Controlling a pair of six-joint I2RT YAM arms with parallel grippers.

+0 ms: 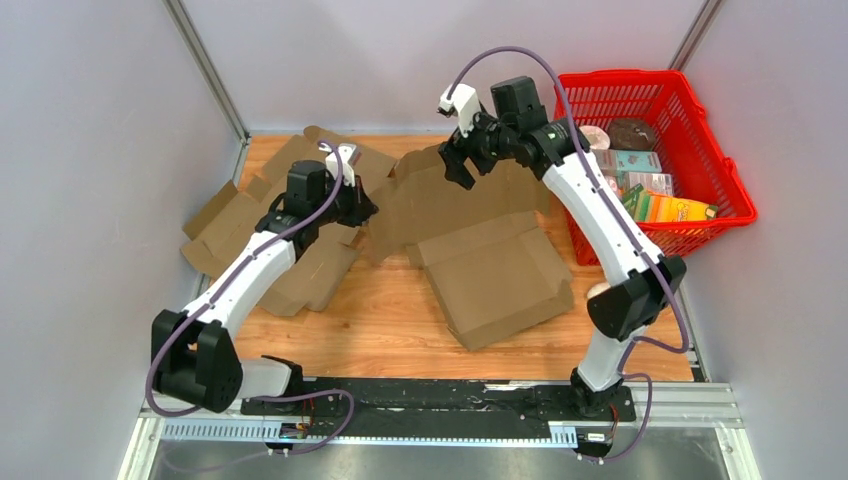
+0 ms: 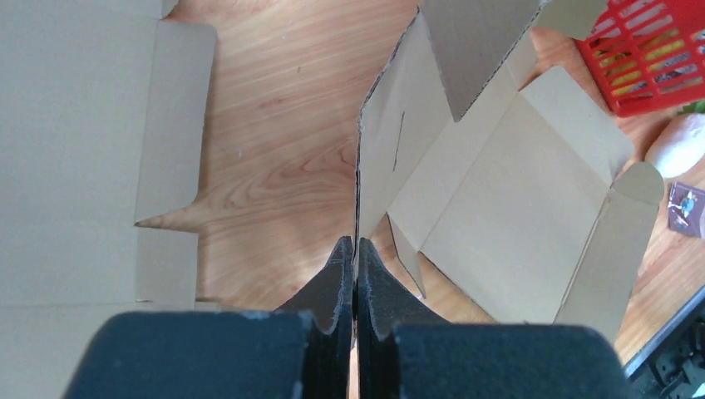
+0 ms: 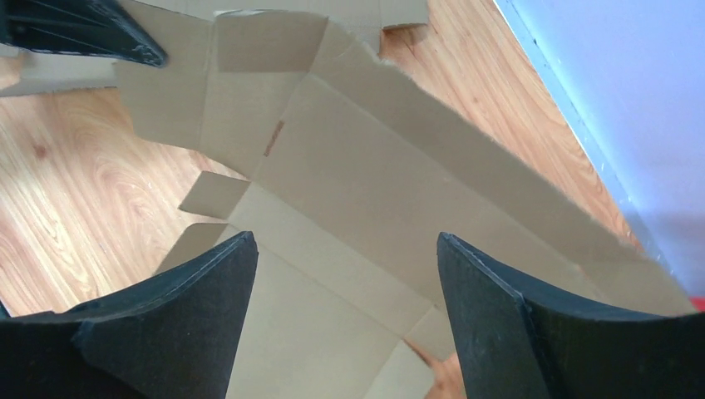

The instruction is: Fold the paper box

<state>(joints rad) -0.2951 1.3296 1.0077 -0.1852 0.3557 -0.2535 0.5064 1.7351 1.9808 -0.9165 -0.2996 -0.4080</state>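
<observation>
Paper box (image 1: pixel 495 268): matte brown cardboard, mostly flat, angular.

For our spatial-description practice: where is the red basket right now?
In the top external view the red basket sits at the far right, beside the right arm, with the unfolded paper box to its left.

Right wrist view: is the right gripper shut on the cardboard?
No, the right gripper is open: its fingers stand wide apart, and the paper box shows in the gap between them.
</observation>
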